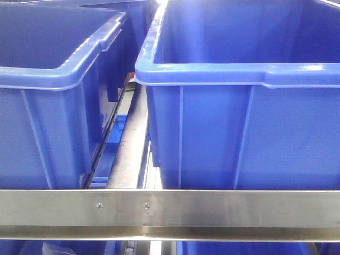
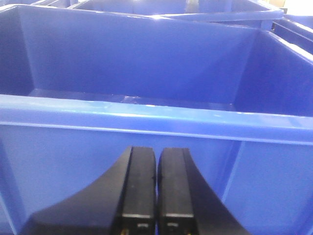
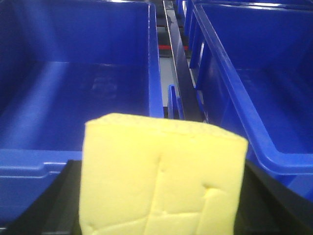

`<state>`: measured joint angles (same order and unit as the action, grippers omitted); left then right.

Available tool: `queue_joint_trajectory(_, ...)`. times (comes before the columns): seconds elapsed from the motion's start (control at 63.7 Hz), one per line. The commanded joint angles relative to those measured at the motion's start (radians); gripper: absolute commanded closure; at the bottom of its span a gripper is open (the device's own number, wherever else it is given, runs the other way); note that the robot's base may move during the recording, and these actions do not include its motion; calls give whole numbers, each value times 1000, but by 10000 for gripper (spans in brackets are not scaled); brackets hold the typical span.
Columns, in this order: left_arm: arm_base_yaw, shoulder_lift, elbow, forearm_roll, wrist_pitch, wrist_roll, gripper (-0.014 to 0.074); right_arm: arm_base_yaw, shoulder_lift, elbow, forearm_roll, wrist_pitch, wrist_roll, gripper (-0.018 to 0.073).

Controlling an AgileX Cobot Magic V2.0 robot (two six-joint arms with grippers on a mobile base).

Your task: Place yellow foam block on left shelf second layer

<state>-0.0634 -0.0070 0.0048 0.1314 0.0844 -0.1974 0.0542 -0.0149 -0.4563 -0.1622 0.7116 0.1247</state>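
Observation:
The yellow foam block (image 3: 161, 176) fills the lower middle of the right wrist view, held between the black fingers (image 3: 266, 196) of my right gripper (image 3: 161, 205). It hangs in front of the near rim of a blue bin (image 3: 73, 98), between that bin and a second blue bin (image 3: 254, 88) to the right. My left gripper (image 2: 156, 161) is shut and empty, its two black fingers pressed together just in front of the outer wall of a blue bin (image 2: 146, 122). Neither gripper nor the block shows in the front view.
The front view shows two blue bins (image 1: 48, 106) (image 1: 249, 122) on a shelf behind a steel rail (image 1: 170, 210), with a narrow gap and a metal strip (image 1: 130, 149) between them. More blue bins stand behind in the left wrist view.

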Motion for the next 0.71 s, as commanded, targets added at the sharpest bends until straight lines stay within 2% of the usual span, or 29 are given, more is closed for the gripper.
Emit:
queue_joint_trajectory(0.0, 0, -11, 28, -7, -84, -4, 460, -6, -6, -29, -16, -87, -8, 232)
queue_joint_trajectory(0.314, 0, -11, 28, -7, -84, -4, 460, -6, 28, -59, -9, -109, -7, 232)
queue_joint_trajectory(0.487, 0, -11, 28, -7, -84, -4, 460, -1, 240, -190, 10, -165, -7, 232)
queue_joint_trajectory(0.691, 0, -11, 28, -7, -84, -4, 460, 109, 575, -344, 10, -255, -7, 232)
